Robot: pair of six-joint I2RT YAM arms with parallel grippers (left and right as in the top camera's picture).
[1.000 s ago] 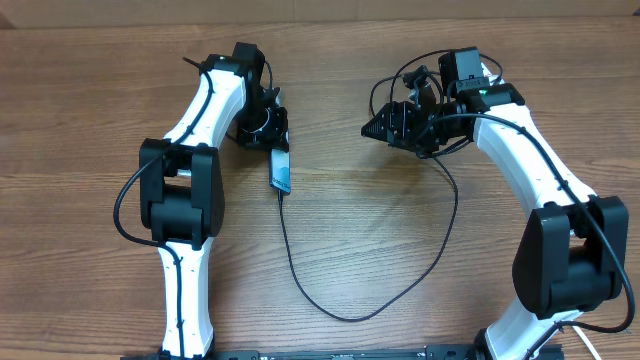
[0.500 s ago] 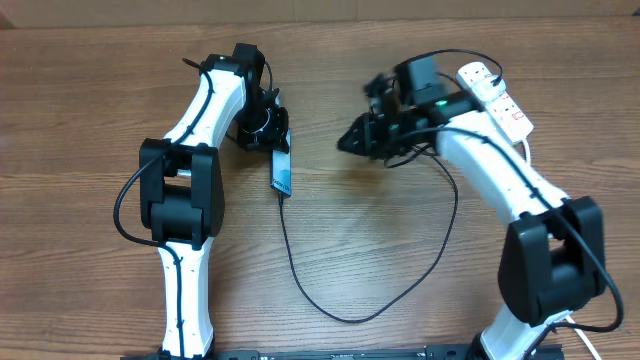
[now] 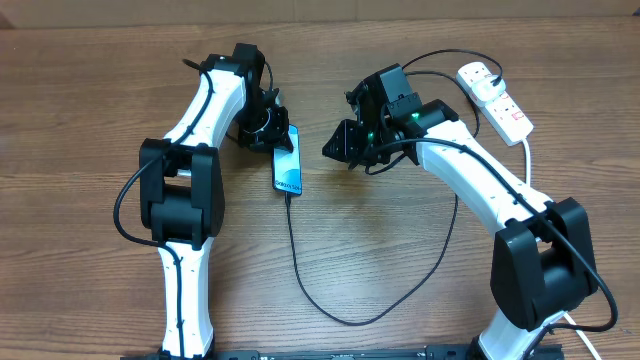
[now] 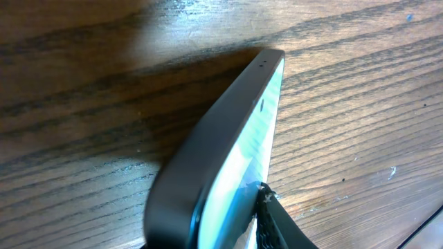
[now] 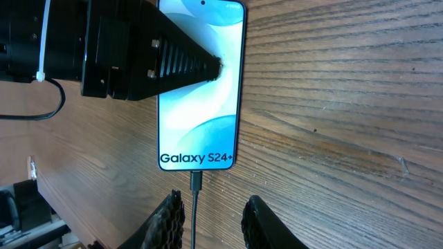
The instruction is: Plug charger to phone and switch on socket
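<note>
The desk (image 3: 90, 290) is brown wood with a strong grain, and a paler strip runs along its far edge. The phone (image 3: 287, 167) is left of centre, its light-blue screen lit and reading "Galaxy S24+". The left pincer (image 3: 278, 135) is closed on its far end. In the right wrist view one ridged finger (image 5: 181, 63) lies across the screen, and the left wrist view looks along the phone's tilted dark edge.

The charger (image 3: 300, 285) has its small tip seated in the phone's near end. Its thin black cable trails toward us, loops right and climbs back behind the right arm.

The right pincer (image 3: 330, 150) hovers just right of the phone with its jaws mostly shut and nothing between them. In its own camera the cable passes below the gap.

The socket (image 3: 495, 98) lies at the far right, well apart from the phone. Its red switches face up and its white cord (image 3: 527, 165) runs toward us.
</note>
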